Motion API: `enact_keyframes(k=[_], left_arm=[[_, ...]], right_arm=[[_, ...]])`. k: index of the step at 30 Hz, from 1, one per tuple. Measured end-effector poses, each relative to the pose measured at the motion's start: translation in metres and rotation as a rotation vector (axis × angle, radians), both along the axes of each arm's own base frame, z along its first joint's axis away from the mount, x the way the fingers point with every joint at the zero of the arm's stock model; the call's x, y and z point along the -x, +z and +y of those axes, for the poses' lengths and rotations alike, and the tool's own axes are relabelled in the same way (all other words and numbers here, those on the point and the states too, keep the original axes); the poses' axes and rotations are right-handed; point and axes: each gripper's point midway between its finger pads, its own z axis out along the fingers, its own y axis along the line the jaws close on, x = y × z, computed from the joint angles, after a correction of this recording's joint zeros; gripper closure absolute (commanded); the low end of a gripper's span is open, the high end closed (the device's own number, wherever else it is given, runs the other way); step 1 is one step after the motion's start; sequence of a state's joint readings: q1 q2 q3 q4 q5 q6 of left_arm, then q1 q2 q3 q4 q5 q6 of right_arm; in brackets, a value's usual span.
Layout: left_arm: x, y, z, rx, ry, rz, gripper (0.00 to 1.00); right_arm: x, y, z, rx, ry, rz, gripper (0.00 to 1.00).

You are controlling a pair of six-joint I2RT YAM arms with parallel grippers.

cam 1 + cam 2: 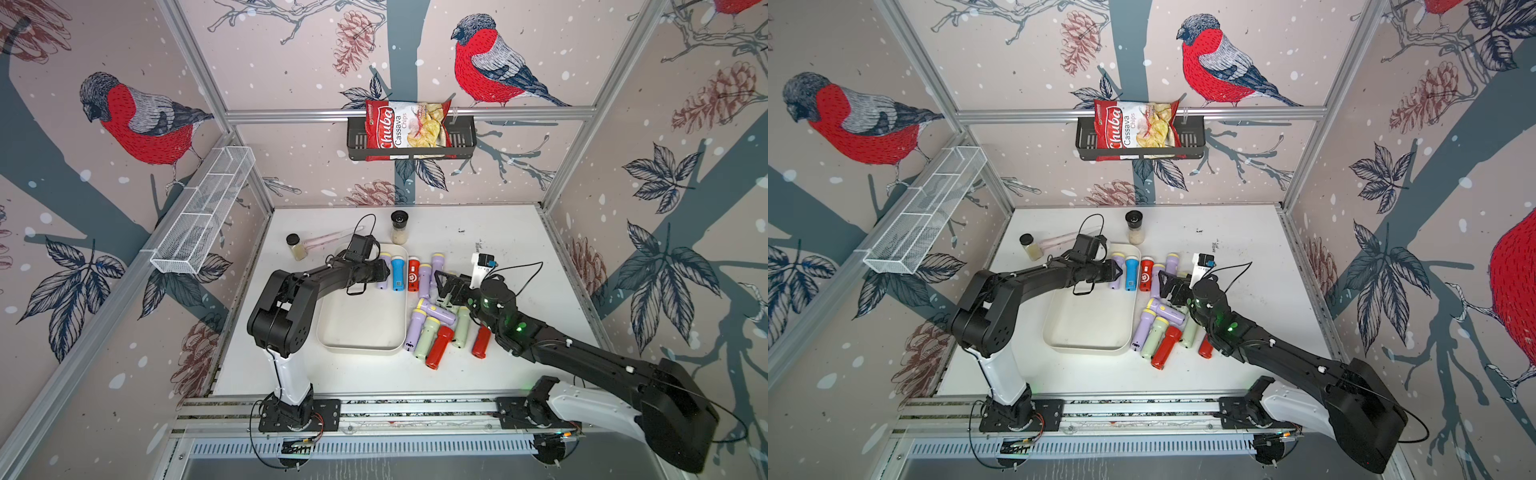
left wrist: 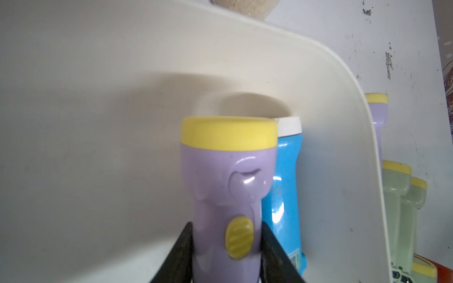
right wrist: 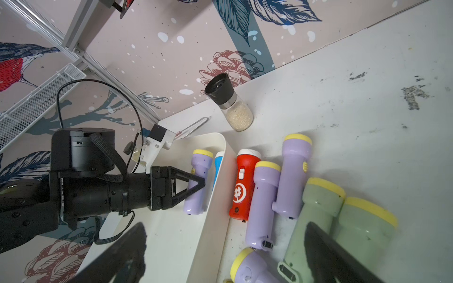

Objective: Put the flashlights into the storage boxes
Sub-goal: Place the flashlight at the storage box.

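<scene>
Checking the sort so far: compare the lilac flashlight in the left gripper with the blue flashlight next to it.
Colour: the lilac flashlight has a yellow head; the blue flashlight has a white one. State: the left gripper clamps the lilac flashlight; the blue flashlight is not gripped. Shared: both are inside the cream tray, side by side, heads pointing the same way.

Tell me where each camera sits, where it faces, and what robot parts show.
Top views: high above the arm bases, looking down at the table; both arms, left gripper, right gripper.
Left wrist: on the left arm, facing the clamped lilac flashlight in the tray; own fingers.
Right wrist: on the right arm, facing loose flashlights beside the tray; own open fingers, left arm.
Shared: all show that flashlight and the tray.
</scene>
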State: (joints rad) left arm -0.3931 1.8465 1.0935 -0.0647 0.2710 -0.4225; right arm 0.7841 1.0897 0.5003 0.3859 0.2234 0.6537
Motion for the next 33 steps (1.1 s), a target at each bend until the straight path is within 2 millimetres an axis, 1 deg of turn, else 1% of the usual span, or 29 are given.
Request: enact_keyframes(k=[5,6,9,12,18,22,25,28,33], left_arm=[[-0.001,-0.004,-0.003,0.008,-0.009,0.010,0.62],[-0.002,-0.004,-0.003,0.008,-0.008,0.010,0.61],[-0.002,-0.004,-0.003,0.011,-0.002,0.014,0.50],[-0.002,-0.003,-0.003,0.018,0.007,0.016,0.48],[-0.003,-0.002,-0.003,0.021,0.009,0.012,0.48],[-0.003,0.002,-0.003,0.024,0.009,0.003,0.48],[-0.003,0.011,-0.003,0.030,0.008,-0.014,0.47],[-0.001,0.024,-0.002,0.036,0.004,-0.043,0.47],[0.003,0.056,0.004,0.015,0.014,-0.131,0.47]], right_arm=[[-0.001,-0.001,-0.002,0.001,-0.005,0.002,0.00],[-0.001,-0.001,-0.002,0.001,-0.005,0.002,0.00],[-0.001,-0.001,-0.003,0.001,-0.008,0.003,0.01],[-0.002,-0.001,-0.004,-0.001,-0.010,0.004,0.00],[-0.002,-0.001,-0.005,0.000,-0.013,0.004,0.00],[-0.002,-0.002,-0.004,-0.001,-0.006,0.007,0.01],[-0.001,-0.001,-0.003,-0.004,-0.001,0.006,0.00],[0.000,0.002,-0.004,-0.008,0.000,0.002,0.00],[0.000,0.003,-0.011,0.009,-0.008,0.013,0.01]])
